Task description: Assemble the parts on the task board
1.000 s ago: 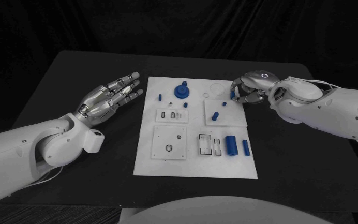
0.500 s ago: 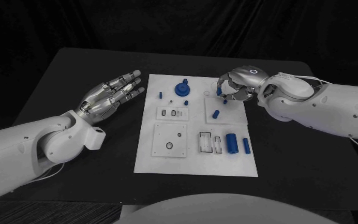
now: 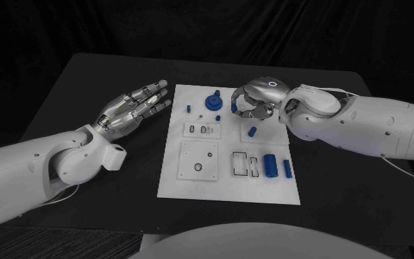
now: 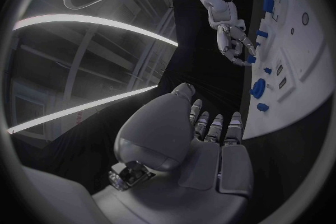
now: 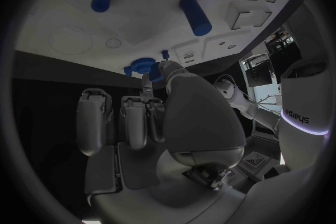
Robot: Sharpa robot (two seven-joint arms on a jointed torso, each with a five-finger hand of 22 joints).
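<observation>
The white task board [image 3: 228,187] lies in the middle of the black table. My right hand [image 3: 253,100] hovers over its far part with fingers curled, pinching a small blue part [image 3: 233,108] just right of the blue round knob [image 3: 212,101]. The left wrist view shows the same right hand [image 4: 234,42] and the small blue part [image 4: 251,59] at its fingertips. My left hand [image 3: 134,109] hovers open beside the board's left edge, holding nothing. A blue peg [image 3: 252,131] lies on a raised square plate near the middle.
Two blue cylinders [image 3: 269,166] lie side by side at the board's right, next to rectangular slots [image 3: 246,164]. Small blue pegs [image 3: 188,108] stand near the knob. A plate with an oval hole [image 3: 197,160] sits at the left. Bare black table surrounds the board.
My right hand has carried the small blue part leftwards from the board's right edge to a spot beside the round knob. The left hand has stayed where it was.
</observation>
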